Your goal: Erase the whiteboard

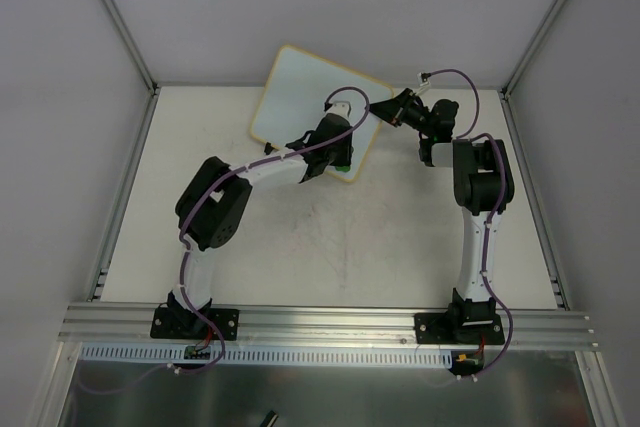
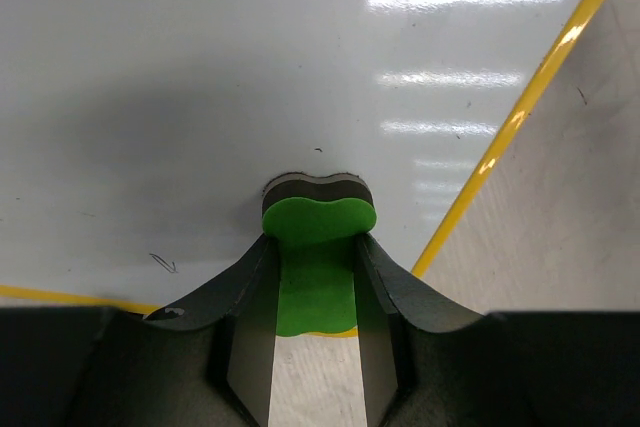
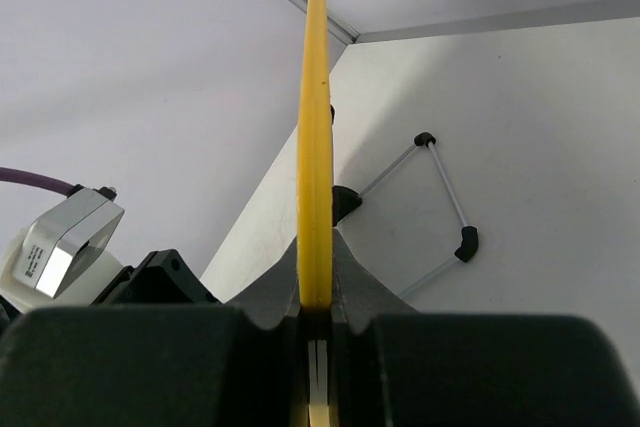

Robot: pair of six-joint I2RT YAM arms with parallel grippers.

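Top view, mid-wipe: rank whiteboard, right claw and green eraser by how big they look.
1. whiteboard: largest by far.
2. right claw: shut on the board's edge.
3. green eraser: smallest, though mostly hidden, so this is unsure.

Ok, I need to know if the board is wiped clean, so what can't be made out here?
- Top view: the left arm covers part of the whiteboard; any marks are too small.
- Left wrist: the green eraser hides the board under it; the faint specks could be ink or scratches.
- Right wrist: the board shows edge-on, only its yellow frame.
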